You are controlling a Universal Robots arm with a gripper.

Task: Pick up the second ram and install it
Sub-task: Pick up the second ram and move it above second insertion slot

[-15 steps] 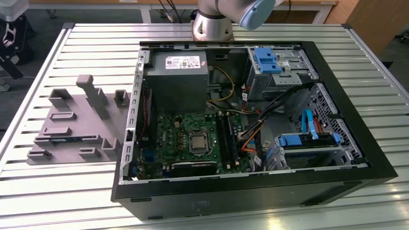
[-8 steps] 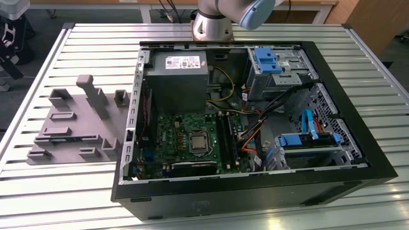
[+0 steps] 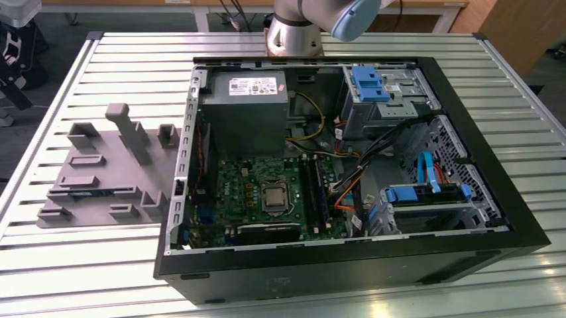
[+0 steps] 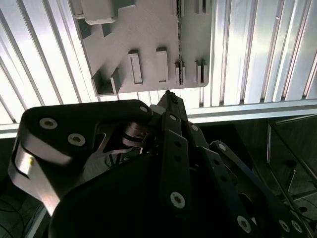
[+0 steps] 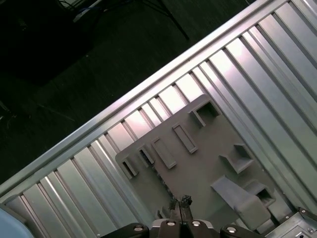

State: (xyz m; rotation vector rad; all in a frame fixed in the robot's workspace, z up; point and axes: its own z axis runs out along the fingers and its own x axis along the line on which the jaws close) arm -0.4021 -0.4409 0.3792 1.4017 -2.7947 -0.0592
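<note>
Below my pincer (image 5: 180, 201), first wrist view: the grey tray (image 5: 198, 163) lies flat on the slatted table (image 5: 237, 74). My tips are drawn together or nearly so, with nothing gripped between them. Just ahead of the tips a thin dark edge stands in a groove of the tray. I take it for the second ram (image 5: 159, 174), set on edge. The tips hang above it, closed, no contact.

Second wrist view: my own linkage lies in front, its arms converging to one point at the pincer (image 4: 168, 95), which is closed and empty. Beyond the tips is the tray (image 4: 148, 34). The narrow dark line runs away from me along its groove, the second ram (image 4: 179, 44) as I judge. I cannot tell its colour here.

Exterior view: the tray (image 3: 97, 169) sits beside the open computer case (image 3: 354, 265). The green motherboard (image 3: 238, 185) lies inside the case. The black memory slots (image 3: 314, 189) run beside the silver chip (image 3: 274, 197). Whether one is already filled I cannot tell.

Progress, my judgement: early. The ram is not lifted and not in my grip. The pick, the carry to the case and the seating in a slot are all left.
</note>
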